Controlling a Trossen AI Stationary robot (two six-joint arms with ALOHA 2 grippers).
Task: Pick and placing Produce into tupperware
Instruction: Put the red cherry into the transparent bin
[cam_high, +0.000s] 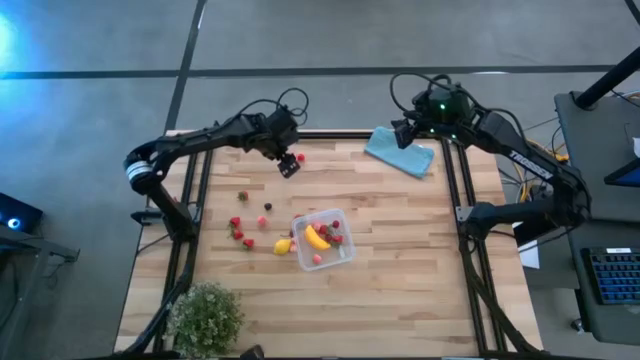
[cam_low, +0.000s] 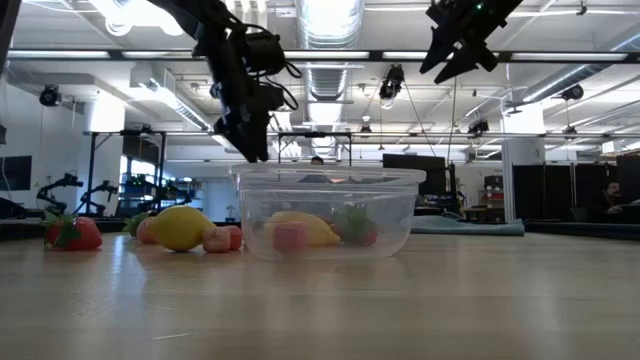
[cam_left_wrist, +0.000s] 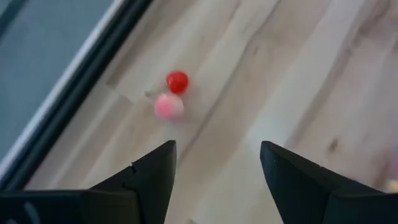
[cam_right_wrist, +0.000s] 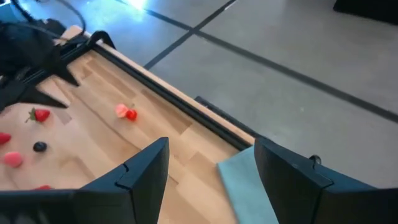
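The clear tupperware (cam_high: 338, 251) (cam_low: 328, 210) stands mid-table and holds a yellow banana (cam_high: 316, 238) and a few red and pink pieces. Loose produce lies left of it: a lemon (cam_high: 283, 246) (cam_low: 180, 227), strawberries (cam_high: 238, 232) (cam_low: 72, 232) and a dark piece (cam_high: 268, 207). A red and pink pair (cam_high: 300, 157) (cam_left_wrist: 171, 94) lies near the far edge. My left gripper (cam_high: 288, 165) (cam_left_wrist: 217, 168) hovers open just beside that pair, above the table. My right gripper (cam_high: 405, 130) (cam_right_wrist: 211, 168) is open and raised over the teal cloth's far-left corner.
A folded teal cloth (cam_high: 400, 152) (cam_right_wrist: 249, 186) lies at the far right of the table. A leafy green plant (cam_high: 207, 318) stands at the near left corner. A dark frame rail (cam_left_wrist: 68, 93) runs along the far edge close to the red and pink pair.
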